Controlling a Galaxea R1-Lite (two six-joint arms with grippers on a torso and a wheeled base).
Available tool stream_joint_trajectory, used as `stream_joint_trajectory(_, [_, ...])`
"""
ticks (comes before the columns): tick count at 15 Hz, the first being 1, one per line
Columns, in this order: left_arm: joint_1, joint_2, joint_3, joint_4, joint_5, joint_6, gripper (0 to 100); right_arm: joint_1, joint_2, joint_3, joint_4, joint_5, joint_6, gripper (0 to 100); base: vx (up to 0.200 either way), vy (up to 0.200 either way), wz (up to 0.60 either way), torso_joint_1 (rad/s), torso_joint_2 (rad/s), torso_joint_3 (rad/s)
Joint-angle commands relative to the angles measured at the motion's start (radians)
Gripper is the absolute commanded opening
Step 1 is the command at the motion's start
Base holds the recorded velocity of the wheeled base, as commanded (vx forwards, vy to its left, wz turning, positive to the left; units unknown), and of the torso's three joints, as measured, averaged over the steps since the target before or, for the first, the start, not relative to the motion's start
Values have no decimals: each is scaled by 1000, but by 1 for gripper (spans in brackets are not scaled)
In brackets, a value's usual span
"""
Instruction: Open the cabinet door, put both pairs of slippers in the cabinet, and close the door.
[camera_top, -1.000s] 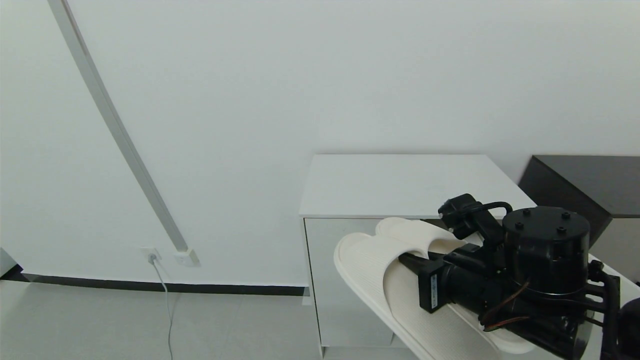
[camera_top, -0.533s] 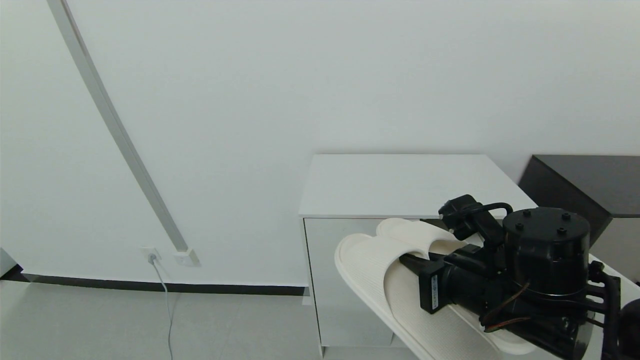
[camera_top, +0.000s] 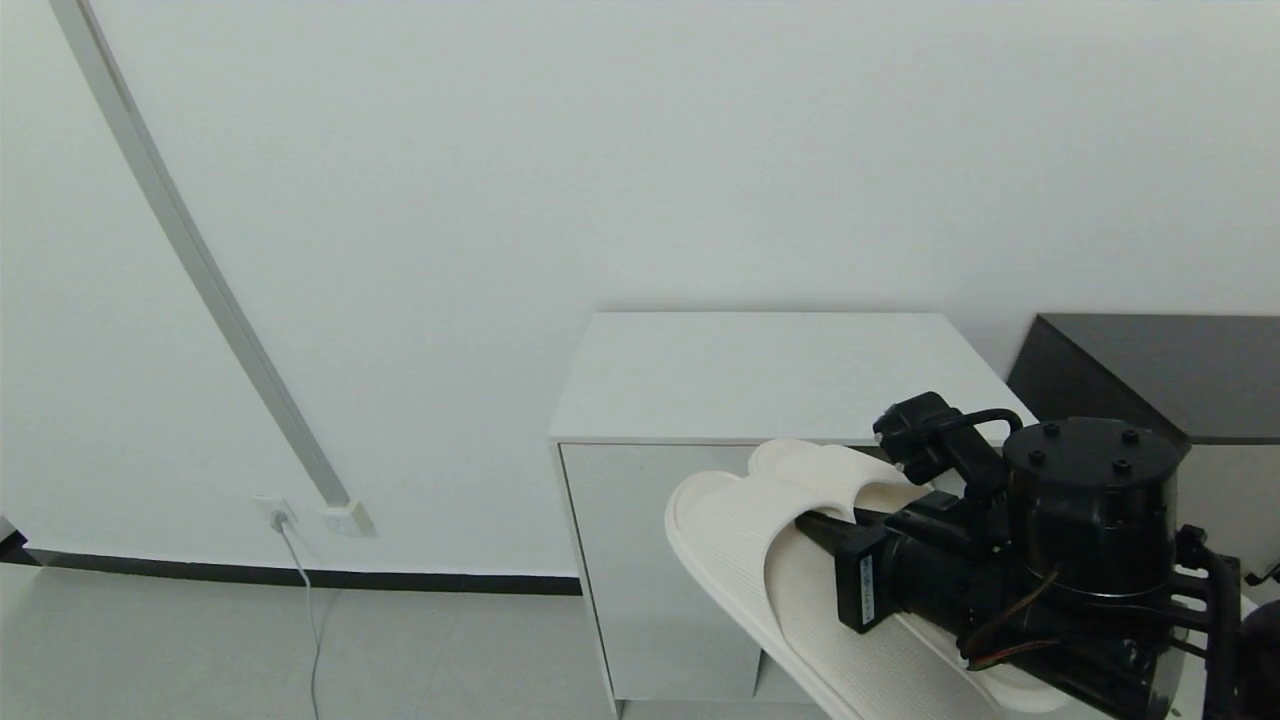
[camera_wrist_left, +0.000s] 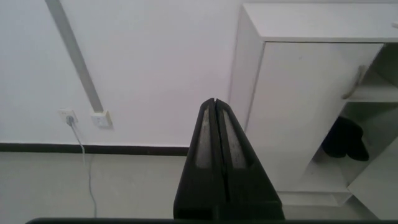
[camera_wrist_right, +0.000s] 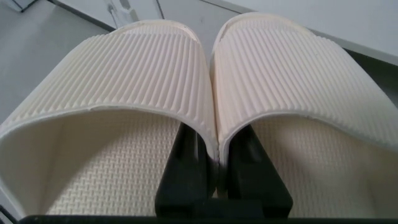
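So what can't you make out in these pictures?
Head view: the right arm hides the cabinet's right half and the slippers' heels.
Left wrist view: the dark thing on the lower shelf is too dim to identify; the picture's edge cuts the cabinet off.
Right wrist view: the slippers' straps cover the right gripper's fingertips.

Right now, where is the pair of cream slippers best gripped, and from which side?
Pinch the two touching inner walls of the slippers, coming in from the open heel ends. They lie side by side, so one finger fits inside each, as the right tool holds them.
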Motion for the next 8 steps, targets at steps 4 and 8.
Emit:
stream_joint_trajectory(4, [0,1,0,0,0,0,0,0,-2,17,-2,-8,-22,0,0,-200,0,1,-1,0])
stream_joint_trajectory(8, [0,1,0,0,0,0,0,-2,0,26,0,-9,-28,0,0,-50,0,1,2,-1])
